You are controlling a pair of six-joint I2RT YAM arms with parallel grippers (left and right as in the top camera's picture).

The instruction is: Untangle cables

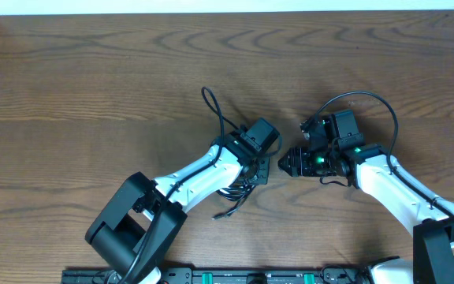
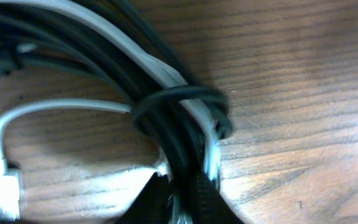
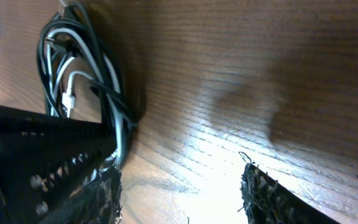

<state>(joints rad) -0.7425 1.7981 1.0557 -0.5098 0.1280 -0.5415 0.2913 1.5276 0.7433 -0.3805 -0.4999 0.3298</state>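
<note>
- Black, thin, flexible cables (image 2: 166,134) and one pale white cable with a small plug end (image 2: 138,53) lie as one knotted bundle. A single black loop (image 2: 179,94) is cinched round all the strands.
- Judging by that, I'd say the untangling has barely started: no cable lies apart from the others.
- The bundle runs straight down into the left gripper (image 1: 260,170) at the bottom of its wrist view. It is too blurred there for me to tell whether the jaws are pinching it.
- The right gripper (image 3: 179,193) has its jaws wide apart, with only bare wood between them. The bundle sits just beyond its left-hand finger (image 3: 73,180).
- From overhead, one black strand (image 1: 213,106) arcs out past the left gripper. More of the bundle shows below that arm.
- What I think is left: slip the cinching loop off, draw the white cable free, then lay each cable separately on the brown wood-grain table (image 1: 93,79).
</note>
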